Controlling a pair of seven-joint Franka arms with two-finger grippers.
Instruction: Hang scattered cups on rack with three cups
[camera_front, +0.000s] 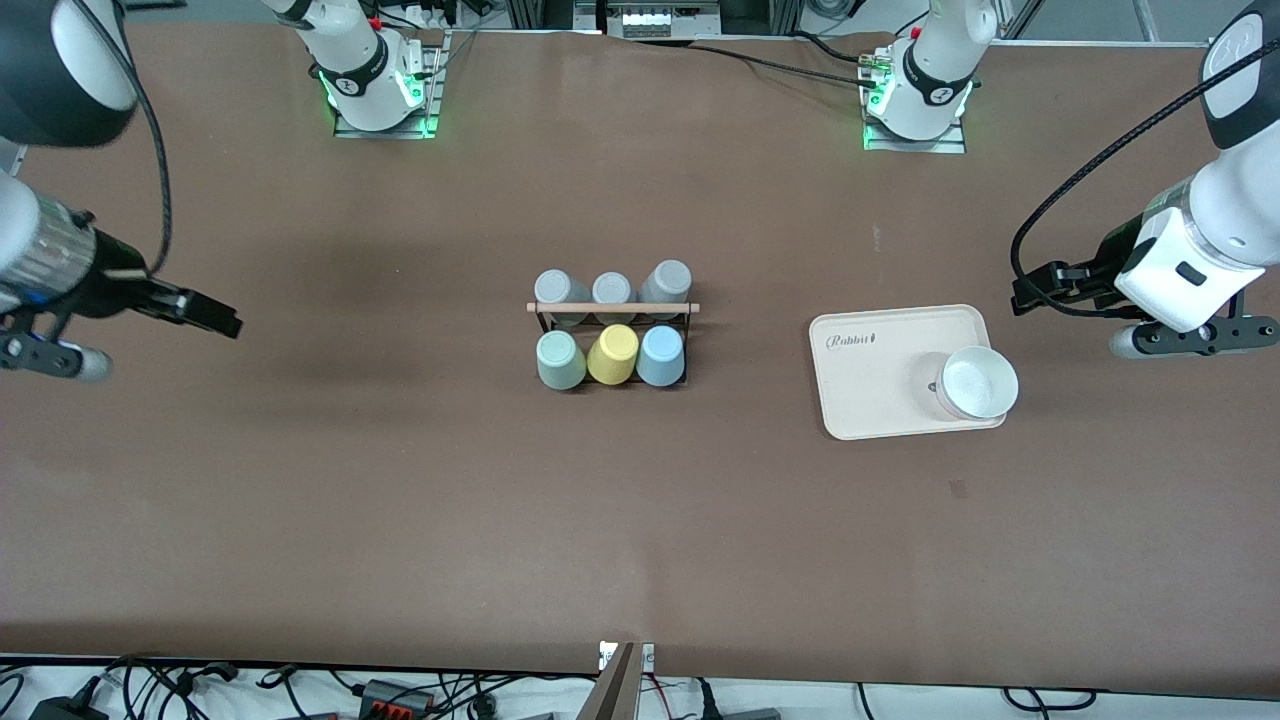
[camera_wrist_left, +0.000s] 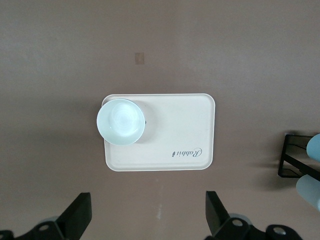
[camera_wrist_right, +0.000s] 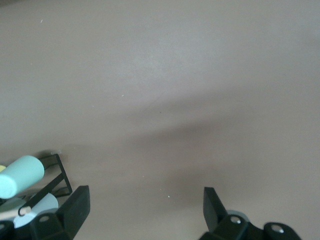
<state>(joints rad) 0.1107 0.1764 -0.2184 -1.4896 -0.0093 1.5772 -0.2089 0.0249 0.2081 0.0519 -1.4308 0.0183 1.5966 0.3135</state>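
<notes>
- we see the rack (camera_front: 612, 308) in the middle of the table (camera_front: 400, 500), a small black wire stand with a light wooden rod across its top.
- six cups hang on it in two rows of three.
- in the row nearer the front camera, the mint green cup (camera_front: 560, 359) is toward the right arm's end, the yellow cup (camera_front: 613, 354) is in the middle, and the light blue cup (camera_front: 660, 355) is toward the left arm's end.
- three grey cups (camera_front: 612, 288) fill the row farther from the front camera.
- a cream tray (camera_front: 880, 400) lies toward the left arm's end of the table, well apart from the rack.
- a white bowl (camera_front: 978, 382) sits on the tray, at the corner nearer the front camera and the left arm's end.
- our left gripper (camera_front: 1040, 288) hangs in the air over the table's end past the tray; its arm bends down from high up and the hand points almost straight down.
- its jaws stand wide apart and hold nothing.
- our right gripper (camera_front: 215, 315) hangs over bare table at the right arm's end, well apart from the rack, with its hand pointing almost straight down.
- its jaws stand wide apart too and hold nothing.
</notes>
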